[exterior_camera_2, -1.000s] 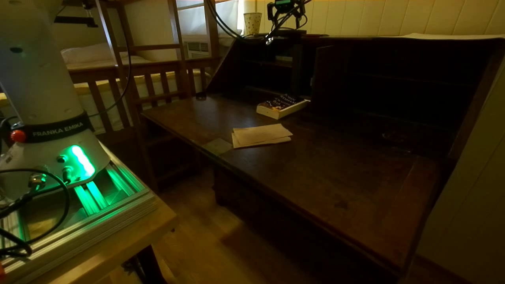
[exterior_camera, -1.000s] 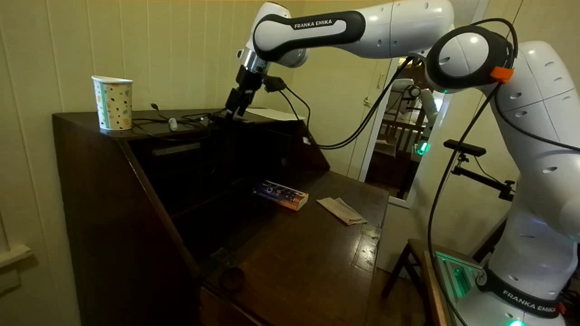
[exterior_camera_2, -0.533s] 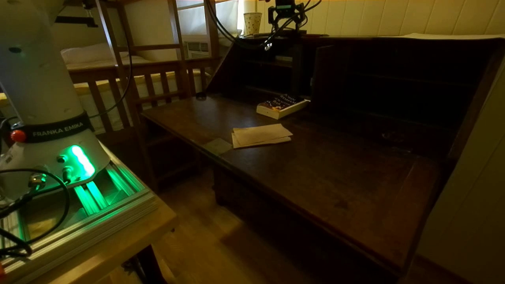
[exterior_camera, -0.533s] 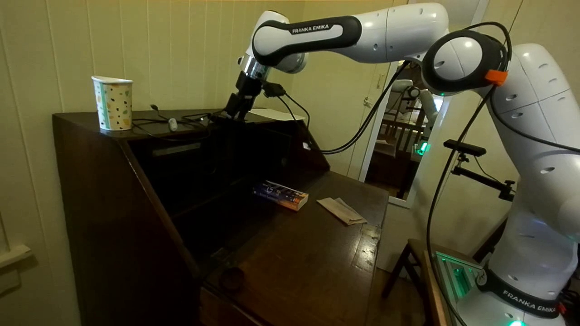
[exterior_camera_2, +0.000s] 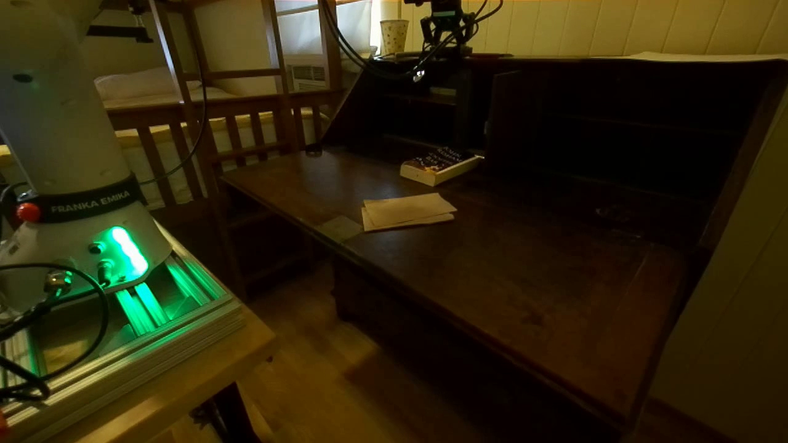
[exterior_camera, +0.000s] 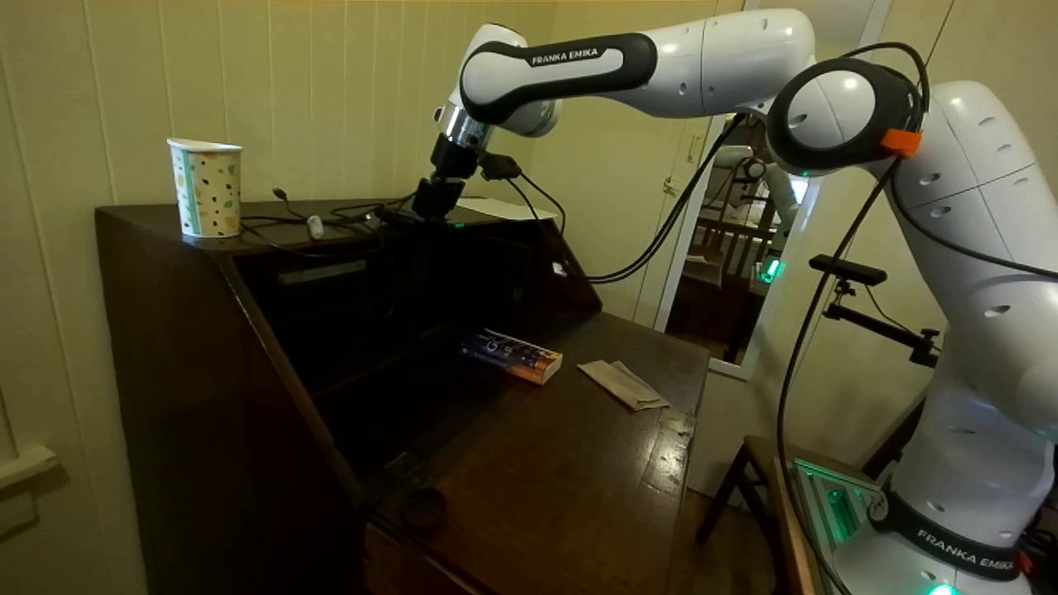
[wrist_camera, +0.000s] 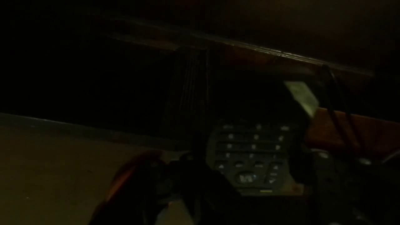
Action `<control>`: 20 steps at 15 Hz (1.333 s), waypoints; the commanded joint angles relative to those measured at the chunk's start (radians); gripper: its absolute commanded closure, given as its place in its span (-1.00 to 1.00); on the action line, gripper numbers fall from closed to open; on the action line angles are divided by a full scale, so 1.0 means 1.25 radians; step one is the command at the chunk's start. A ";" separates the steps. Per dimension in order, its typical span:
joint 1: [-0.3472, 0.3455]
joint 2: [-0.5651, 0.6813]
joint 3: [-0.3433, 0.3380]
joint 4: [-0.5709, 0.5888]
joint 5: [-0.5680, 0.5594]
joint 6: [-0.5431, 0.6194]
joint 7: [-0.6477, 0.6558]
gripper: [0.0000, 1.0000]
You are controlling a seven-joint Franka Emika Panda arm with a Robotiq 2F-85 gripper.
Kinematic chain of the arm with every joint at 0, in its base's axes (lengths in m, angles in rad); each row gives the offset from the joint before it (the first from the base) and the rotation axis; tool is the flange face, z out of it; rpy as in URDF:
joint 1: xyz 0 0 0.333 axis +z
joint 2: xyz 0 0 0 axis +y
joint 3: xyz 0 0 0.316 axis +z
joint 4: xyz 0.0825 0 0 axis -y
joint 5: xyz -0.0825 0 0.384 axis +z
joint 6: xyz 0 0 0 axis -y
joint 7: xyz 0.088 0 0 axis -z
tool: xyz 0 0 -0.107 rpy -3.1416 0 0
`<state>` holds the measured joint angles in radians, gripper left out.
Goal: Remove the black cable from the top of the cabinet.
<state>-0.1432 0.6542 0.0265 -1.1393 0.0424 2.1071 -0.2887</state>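
Note:
The dark brown cabinet [exterior_camera: 165,347] has its front panel folded down. On its top lies the black cable [exterior_camera: 281,195], a loose tangle with a plug end, left of my gripper [exterior_camera: 433,215] in an exterior view. My gripper is lowered to the top's front edge. In the dim wrist view its fingers [wrist_camera: 298,156] are closing around a black remote control [wrist_camera: 250,147] with rows of buttons, and it is not yet shut on it. Thin dark cords [wrist_camera: 336,97] run down on the right of that view; I cannot tell whether they belong to the cable.
A patterned paper cup [exterior_camera: 208,190] stands at the top's left end, with a small white object [exterior_camera: 315,227] near it. White paper [exterior_camera: 504,209] lies at the far end. On the folded-down panel are a book [exterior_camera_2: 434,165] and folded papers [exterior_camera_2: 409,212]. The wall rises behind.
My gripper has come down slightly onto the cabinet's top edge, and its fingers have drawn closer together. The cup, the cable on the top, the book and the papers look unmoved.

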 commanded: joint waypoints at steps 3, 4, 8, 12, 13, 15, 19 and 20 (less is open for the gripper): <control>-0.002 0.017 0.004 0.035 0.015 -0.024 0.008 0.28; -0.002 0.017 0.003 0.036 0.014 -0.031 0.009 0.28; 0.003 0.002 0.000 0.032 0.009 -0.049 0.019 0.28; 0.014 -0.068 -0.003 -0.023 -0.008 -0.040 0.021 0.28; 0.014 -0.091 0.001 -0.040 -0.008 -0.054 0.011 0.28; 0.019 -0.137 -0.002 -0.068 -0.016 -0.114 0.005 0.28; 0.035 -0.223 -0.029 -0.129 -0.077 -0.317 0.045 0.28; 0.043 -0.257 -0.039 -0.163 -0.115 -0.339 0.058 0.28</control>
<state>-0.1173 0.4638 0.0146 -1.1980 -0.0019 1.7555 -0.2639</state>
